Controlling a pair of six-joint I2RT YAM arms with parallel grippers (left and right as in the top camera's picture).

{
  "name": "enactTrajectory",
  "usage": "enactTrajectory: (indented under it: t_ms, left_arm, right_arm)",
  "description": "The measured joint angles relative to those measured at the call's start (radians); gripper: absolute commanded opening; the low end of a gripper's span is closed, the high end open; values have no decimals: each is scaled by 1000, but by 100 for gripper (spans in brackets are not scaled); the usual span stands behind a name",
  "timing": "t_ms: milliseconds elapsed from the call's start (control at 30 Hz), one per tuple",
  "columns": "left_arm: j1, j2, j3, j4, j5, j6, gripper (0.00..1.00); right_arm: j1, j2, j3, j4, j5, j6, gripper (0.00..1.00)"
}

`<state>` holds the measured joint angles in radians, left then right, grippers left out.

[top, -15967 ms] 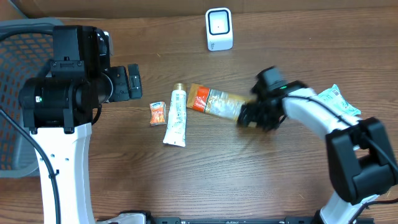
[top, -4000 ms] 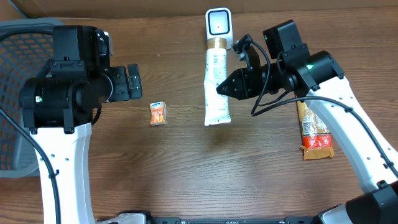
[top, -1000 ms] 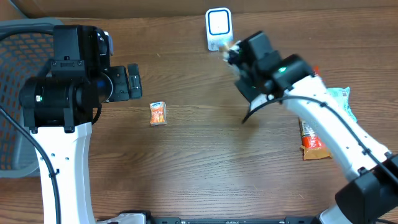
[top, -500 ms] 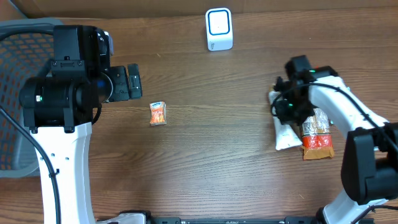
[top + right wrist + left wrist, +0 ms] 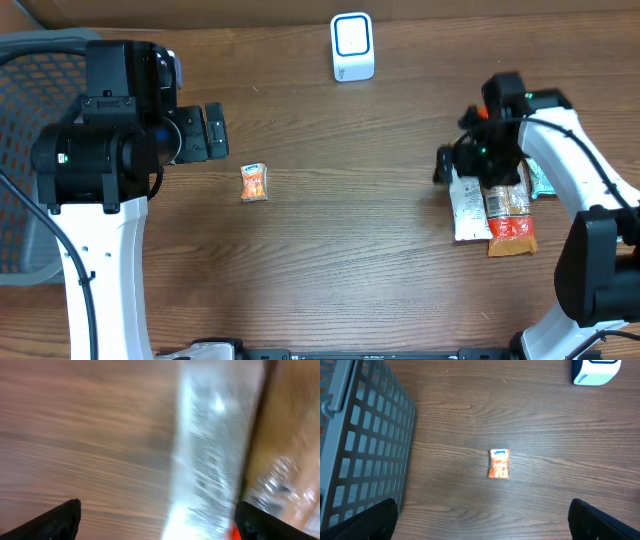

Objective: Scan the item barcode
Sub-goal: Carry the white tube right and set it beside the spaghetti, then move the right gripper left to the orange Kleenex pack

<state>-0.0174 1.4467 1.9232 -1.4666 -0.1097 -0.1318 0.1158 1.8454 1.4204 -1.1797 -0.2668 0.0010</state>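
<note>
The white scanner [image 5: 352, 47] stands at the table's back edge, and its corner [image 5: 596, 371] shows in the left wrist view. A white tube [image 5: 468, 210] lies flat at the right, beside an orange-and-brown packet [image 5: 508, 215]. My right gripper [image 5: 470, 168] hovers open just over the tube's upper end and holds nothing. In the right wrist view the tube [image 5: 215, 460] is a blur between the spread fingers of that gripper [image 5: 160, 525]. A small orange sachet [image 5: 254, 183] lies left of centre. My left gripper [image 5: 212, 132] hangs open above it; the left wrist view shows the sachet [image 5: 499, 463] ahead of the gripper [image 5: 480, 527].
A grey mesh basket [image 5: 35, 150] stands at the table's left edge, and its side [image 5: 360, 445] fills the left of the left wrist view. A pale teal packet [image 5: 541, 172] lies behind the right arm. A cardboard wall runs along the back.
The right arm swung from near the scanner to the right side, set the white tube down beside the orange-and-brown packet, and opened its jaws. The left arm stayed still.
</note>
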Motion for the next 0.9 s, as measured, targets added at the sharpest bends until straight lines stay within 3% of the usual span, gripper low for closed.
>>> enactTrajectory:
  t_ms: [233,367,600,900]
  left_arm:
    - [0,0,0,0,0,0,100]
    - [0,0,0,0,0,0,100]
    - [0,0,0,0,0,0,100]
    - [0,0,0,0,0,0,100]
  right_arm:
    - [35,0,58,312,-370,47,100]
    - [113,1,58,520,-464,126,92]
    - [348,88,58,755,-326,369,83]
    - [539,266,58,935,-235,500,75]
